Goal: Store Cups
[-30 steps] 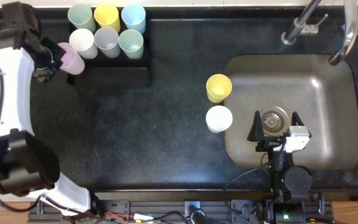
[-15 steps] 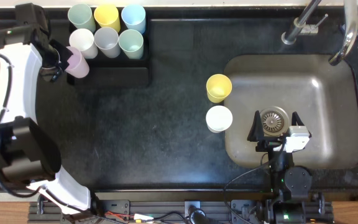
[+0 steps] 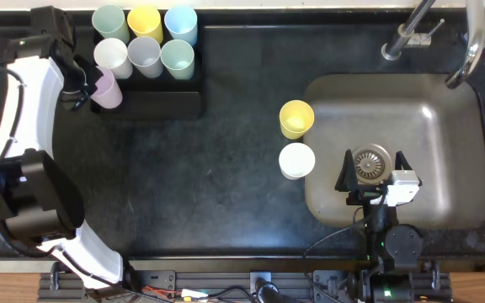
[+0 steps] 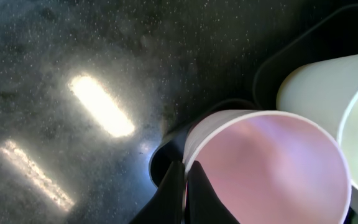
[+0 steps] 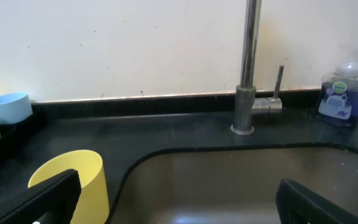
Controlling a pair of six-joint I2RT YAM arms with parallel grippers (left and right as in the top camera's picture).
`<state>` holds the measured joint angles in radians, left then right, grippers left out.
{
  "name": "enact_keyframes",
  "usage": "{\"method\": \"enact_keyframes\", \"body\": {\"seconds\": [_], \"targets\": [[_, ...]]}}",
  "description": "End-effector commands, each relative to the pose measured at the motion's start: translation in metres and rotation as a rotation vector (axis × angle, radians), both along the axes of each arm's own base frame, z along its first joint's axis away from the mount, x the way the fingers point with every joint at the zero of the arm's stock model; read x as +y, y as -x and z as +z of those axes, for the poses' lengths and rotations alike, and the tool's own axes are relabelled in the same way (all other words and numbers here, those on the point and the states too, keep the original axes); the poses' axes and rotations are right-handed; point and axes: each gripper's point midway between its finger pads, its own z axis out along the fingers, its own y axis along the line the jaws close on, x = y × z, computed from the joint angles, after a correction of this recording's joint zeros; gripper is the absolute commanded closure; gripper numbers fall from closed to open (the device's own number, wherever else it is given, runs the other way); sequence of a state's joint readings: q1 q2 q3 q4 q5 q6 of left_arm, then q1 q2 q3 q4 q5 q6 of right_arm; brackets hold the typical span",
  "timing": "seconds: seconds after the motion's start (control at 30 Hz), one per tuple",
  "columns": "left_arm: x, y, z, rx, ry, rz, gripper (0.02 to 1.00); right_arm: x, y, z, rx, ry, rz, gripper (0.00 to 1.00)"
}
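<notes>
Storing: pink cup [image 4: 266, 168] at rack [image 3: 154, 103] corner.
My left gripper [image 4: 185, 186] pinches its rim, tilted, just beside 1 white cup [image 3: 111, 55]; my right gripper [image 5: 179, 205] gapes wide, well apart from the rack.

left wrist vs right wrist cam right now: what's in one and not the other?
Left wrist, not right: the left gripper pinching the pink cup at its rim, with a white cup close beside it. Right wrist, not left: yellow cup, faucet, soap bottle, sink, blue cup. Both: the black counter.
</notes>
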<state>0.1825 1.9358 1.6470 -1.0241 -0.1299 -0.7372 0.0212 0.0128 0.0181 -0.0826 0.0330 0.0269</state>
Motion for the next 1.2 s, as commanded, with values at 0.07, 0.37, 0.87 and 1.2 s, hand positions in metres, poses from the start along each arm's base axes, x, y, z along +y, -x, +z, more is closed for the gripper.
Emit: {"method": "enact_keyframes", "body": {"seconds": [0.07, 0.37, 0.87, 1.2], "targets": [[-0.002, -0.006, -0.003, -0.012, -0.015, -0.015, 0.982, 0.000, 0.000, -0.003, 0.000, -0.007, 0.000, 0.005], [-0.005, -0.003, -0.004, 0.003, -0.012, -0.021, 0.349, 0.000, 0.000, -0.003, 0.000, -0.007, 0.000, 0.005], [-0.075, -0.006, 0.087, -0.209, 0.008, -0.264, 0.018, 0.000, 0.000, -0.003, 0.000, -0.007, 0.000, 0.003], [-0.321, 0.040, 0.090, -0.245, -0.014, -0.773, 0.018, 0.000, 0.000, -0.003, 0.000, -0.007, 0.000, 0.003]]}}
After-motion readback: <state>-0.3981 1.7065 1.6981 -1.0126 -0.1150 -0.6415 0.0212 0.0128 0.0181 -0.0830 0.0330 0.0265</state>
